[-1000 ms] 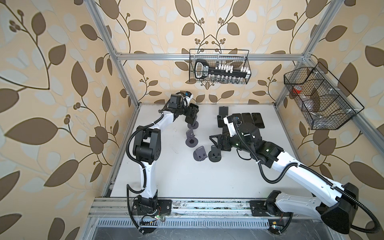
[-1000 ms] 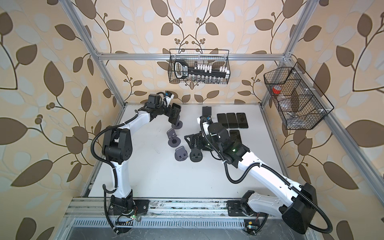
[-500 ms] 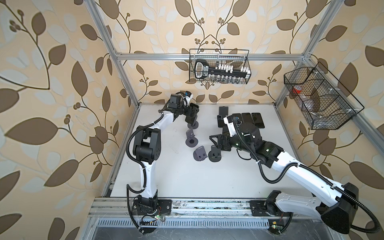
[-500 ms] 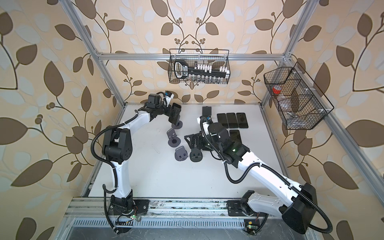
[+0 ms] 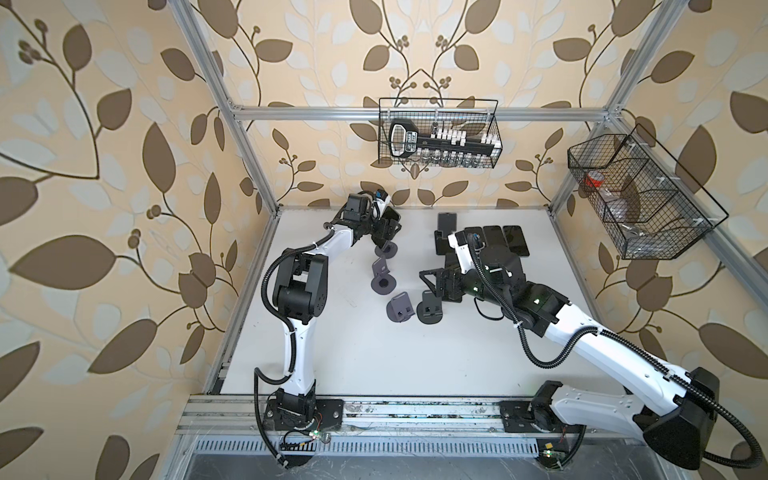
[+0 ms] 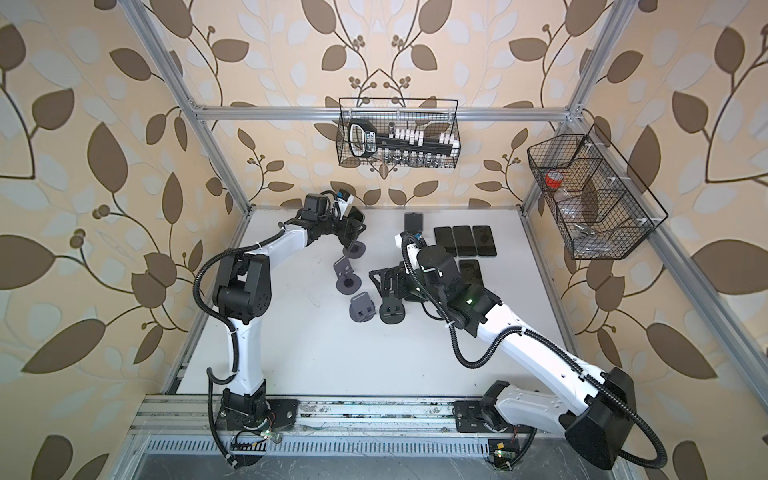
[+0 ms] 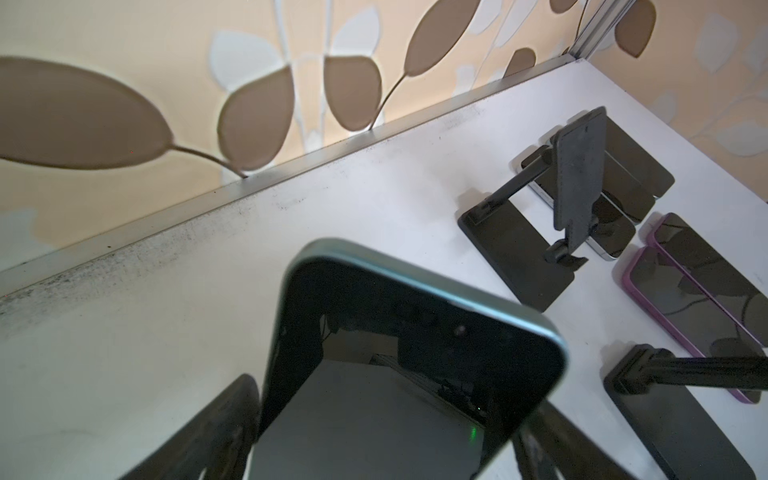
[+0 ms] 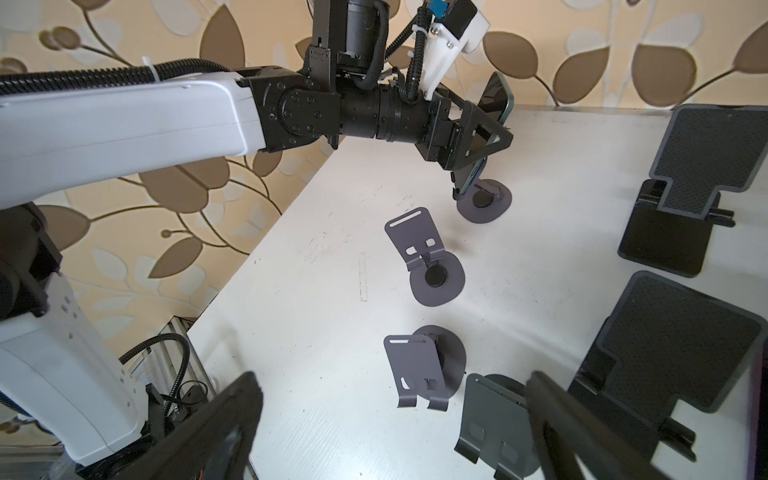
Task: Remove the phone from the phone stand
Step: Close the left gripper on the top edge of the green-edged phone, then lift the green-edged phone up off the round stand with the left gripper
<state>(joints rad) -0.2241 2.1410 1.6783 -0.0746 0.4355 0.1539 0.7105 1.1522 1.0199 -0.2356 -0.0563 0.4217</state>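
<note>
Phone: the phone (image 8: 496, 99) stands steeply tilted, its lower end at the round base of the phone stand (image 8: 484, 203). Whether it has cleared the stand's lip cannot be told.
Handling: a stiff, thin slab, probably light. The glossy face is likely slippery and fragile.
Hold point: the 2 long side edges, well above the phone stand, never the screen.
Left gripper: the left gripper (image 8: 492, 135) is clamped across those 2 edges, directly above the phone stand.
Left arm pose: stretched out, wrist pitched down toward the phone stand.
Right gripper: the right gripper (image 5: 430, 284) is spread wide and holds nothing, well apart from the phone stand.
</note>
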